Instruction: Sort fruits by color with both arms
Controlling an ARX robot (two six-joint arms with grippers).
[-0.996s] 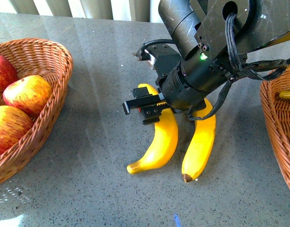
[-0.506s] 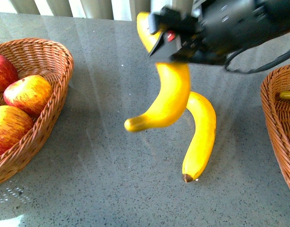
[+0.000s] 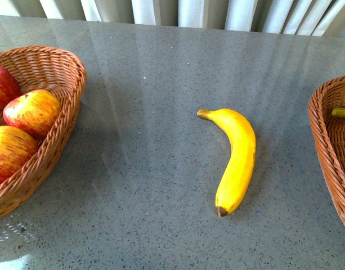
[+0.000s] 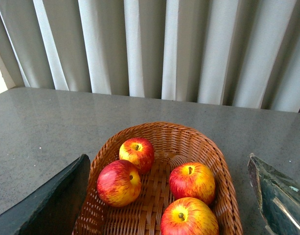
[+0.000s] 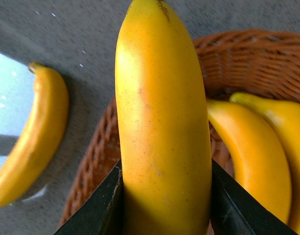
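My right gripper (image 5: 164,205) is shut on a yellow banana (image 5: 159,112) and holds it above the rim of the right wicker basket (image 5: 238,54), where two more bananas (image 5: 252,152) lie. One banana (image 3: 237,157) stays on the grey table, also seen in the right wrist view (image 5: 32,137). My left gripper (image 4: 172,196) is open and empty above the left wicker basket (image 4: 164,129), which holds several red-yellow apples (image 4: 118,182). Three apples (image 3: 32,111) show in the front view. Neither arm shows in the front view.
The left basket (image 3: 59,67) sits at the table's left edge and the right basket (image 3: 330,140) at its right edge, with a banana tip (image 3: 342,113) inside. Pale curtains (image 4: 164,49) hang behind the table.
My right gripper lifted one banana off the table and carried it up and out of the front view to the right basket. The other banana stayed on the table.
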